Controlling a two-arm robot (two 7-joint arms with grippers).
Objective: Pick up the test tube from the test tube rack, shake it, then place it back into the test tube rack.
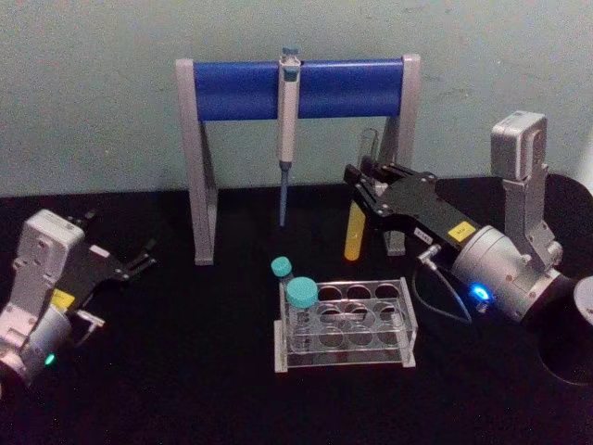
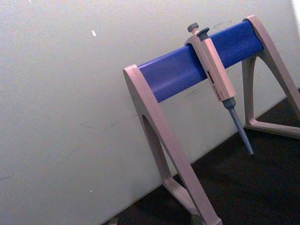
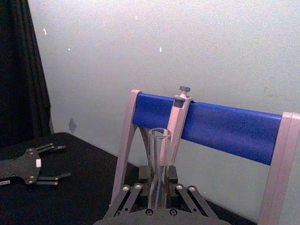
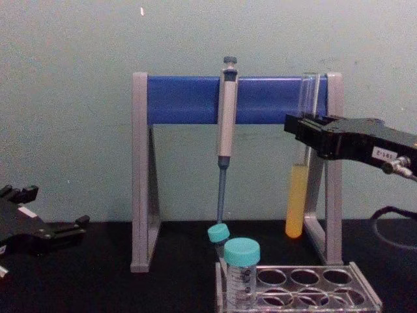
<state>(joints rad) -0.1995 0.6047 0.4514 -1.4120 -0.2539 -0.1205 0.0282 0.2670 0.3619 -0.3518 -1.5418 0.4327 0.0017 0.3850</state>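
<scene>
Between the right gripper's (image 1: pixel 363 182) clamped fingers, the tube (image 1: pixel 356 233) hangs upright, clear of the rack (image 1: pixel 344 358) below it, while the left gripper (image 3: pixel 63 162) rests open, well apart.

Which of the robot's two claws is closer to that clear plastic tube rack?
Right. The right gripper holds the test tube above and behind the test tube rack; the left gripper is open, far to its left.
</scene>
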